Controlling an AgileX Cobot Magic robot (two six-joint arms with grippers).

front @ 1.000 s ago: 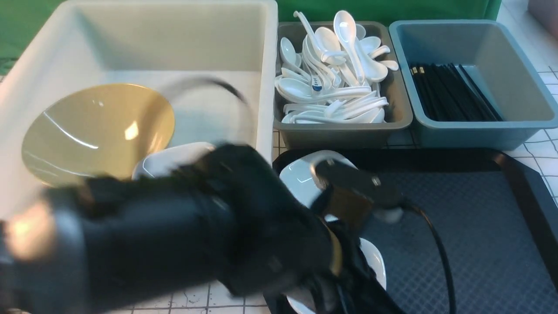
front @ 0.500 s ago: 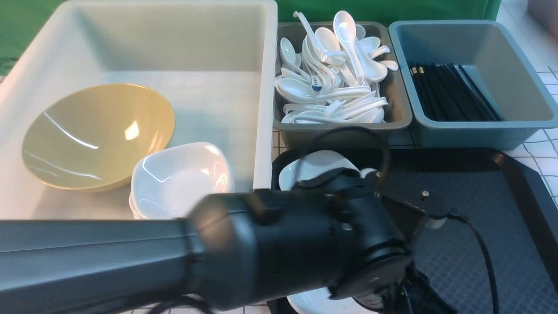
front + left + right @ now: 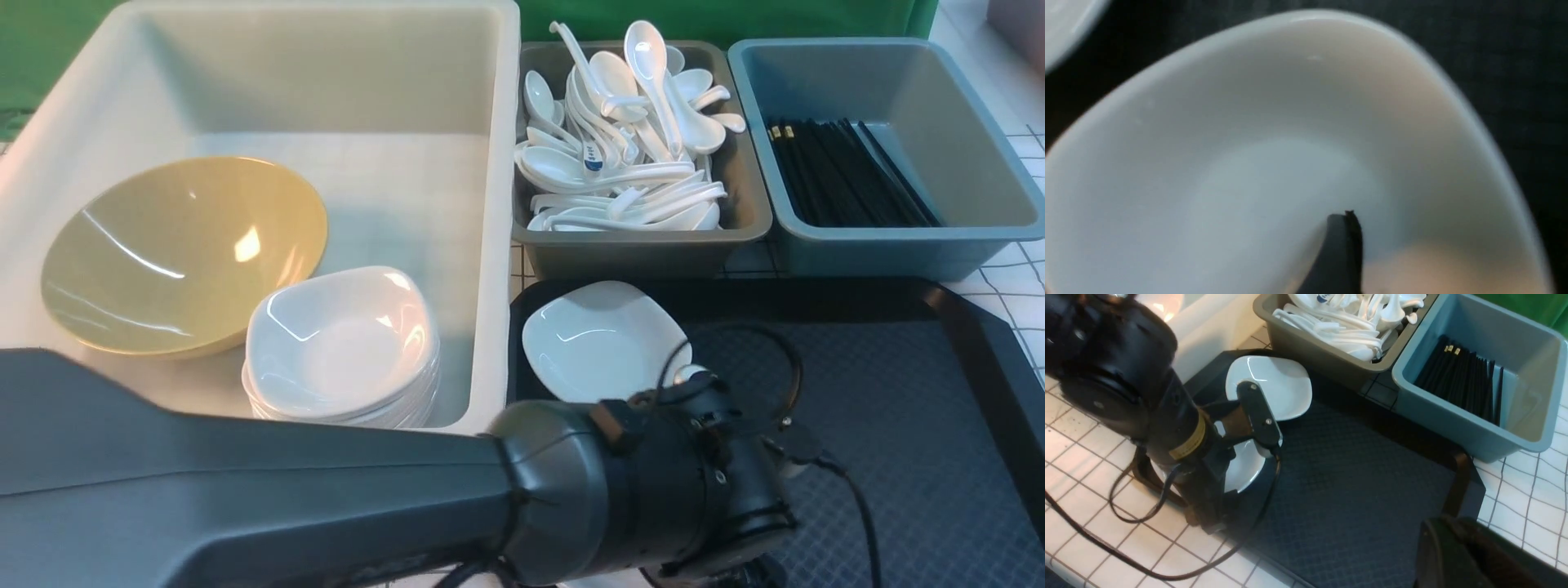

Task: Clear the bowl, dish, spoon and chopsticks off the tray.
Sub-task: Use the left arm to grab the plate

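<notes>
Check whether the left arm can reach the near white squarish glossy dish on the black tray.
Probably yes: an end effector finger hangs right over that white dish, with nothing between them.

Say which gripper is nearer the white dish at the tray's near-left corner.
Left. The left gripper is right at that dish; the right gripper is away across the tray.

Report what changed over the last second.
The left arm lowered over the near-left corner of the tray, now covering the near dish in the front view; one finger shows inside that dish's rim. No grip or release is visible. The bowl, stacked dishes, far dish, spoons and chopsticks stayed put.
</notes>
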